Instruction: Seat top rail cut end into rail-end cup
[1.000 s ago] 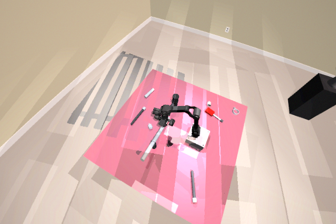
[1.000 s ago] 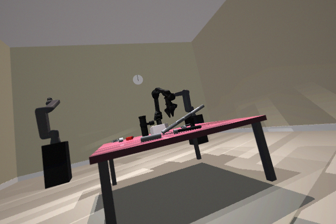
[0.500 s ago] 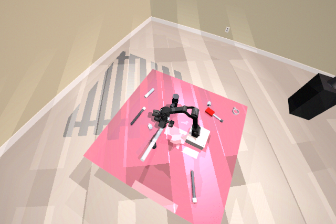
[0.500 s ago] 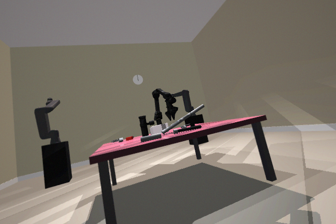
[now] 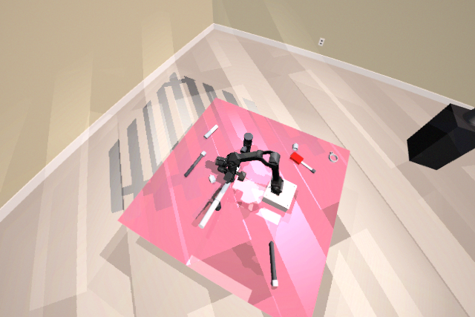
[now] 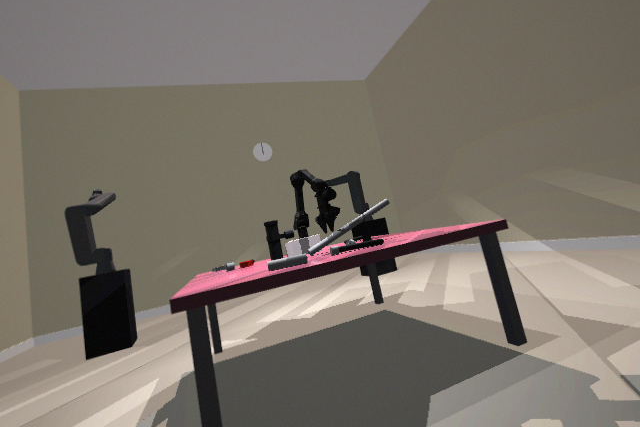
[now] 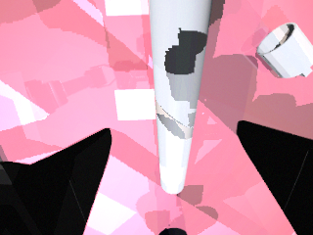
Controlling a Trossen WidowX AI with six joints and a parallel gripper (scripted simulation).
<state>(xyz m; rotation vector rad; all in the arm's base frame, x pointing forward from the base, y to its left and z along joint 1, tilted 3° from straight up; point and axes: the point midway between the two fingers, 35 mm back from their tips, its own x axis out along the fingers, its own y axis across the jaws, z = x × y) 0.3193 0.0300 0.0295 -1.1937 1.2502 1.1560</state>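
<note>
The pale rail (image 5: 211, 211) (image 6: 351, 226) (image 7: 181, 17) slopes; its cut end is low near the table beneath my gripper, its other end high. The dark small post (image 5: 218, 207) stands under the rail; the loop cap is hard to make out. The dark big post (image 5: 248, 137) (image 6: 274, 246) stands upright; its rail-end cup (image 5: 243, 149) (image 6: 288, 233) juts from its side near the top. The cut end is outside and below this cup. My gripper (image 5: 234, 177) (image 6: 328, 229) (image 7: 174, 130) is open above the rail, fingertips either side of it in the wrist view, apparently not touching.
A loose white cup (image 5: 211, 178) (image 7: 285, 54) lies beside the rail. Dark rods (image 5: 194, 165) (image 5: 272, 261), a white cylinder (image 5: 210, 131) (image 6: 287, 262), a red block (image 5: 296, 157) (image 6: 246, 263) and a ring (image 5: 329, 158) lie around the pink table (image 5: 161, 209).
</note>
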